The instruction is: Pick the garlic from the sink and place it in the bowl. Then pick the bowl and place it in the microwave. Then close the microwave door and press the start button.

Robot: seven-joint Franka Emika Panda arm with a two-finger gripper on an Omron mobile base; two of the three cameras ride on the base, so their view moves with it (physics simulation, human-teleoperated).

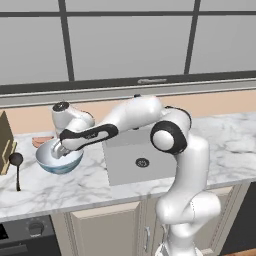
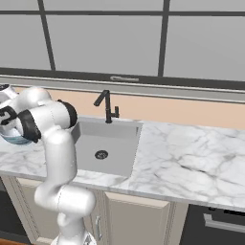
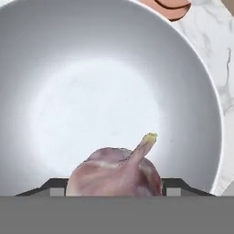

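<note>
The bowl point(image 1: 50, 165), white inside and blue-green outside, stands on the marble counter left of the sink point(image 1: 125, 167). My gripper point(image 1: 60, 150) reaches down into it. In the hand view the pinkish garlic point(image 3: 114, 176) with its pointed tip sits between my two dark fingertips point(image 3: 176, 185), which touch its sides, just above the bowl's white inside point(image 3: 91, 91). The right base view shows the bowl's edge point(image 2: 12, 139) behind my arm and the sink point(image 2: 115, 139) with its round drain. The microwave and its door are out of view.
A black faucet point(image 2: 107, 106) rises behind the sink. A wooden knife block point(image 1: 5, 142) and a black ladle point(image 1: 16, 162) are left of the bowl. An orange-brown object point(image 1: 42, 141) lies just behind it. A stove point(image 1: 30, 235) sits at the lower left.
</note>
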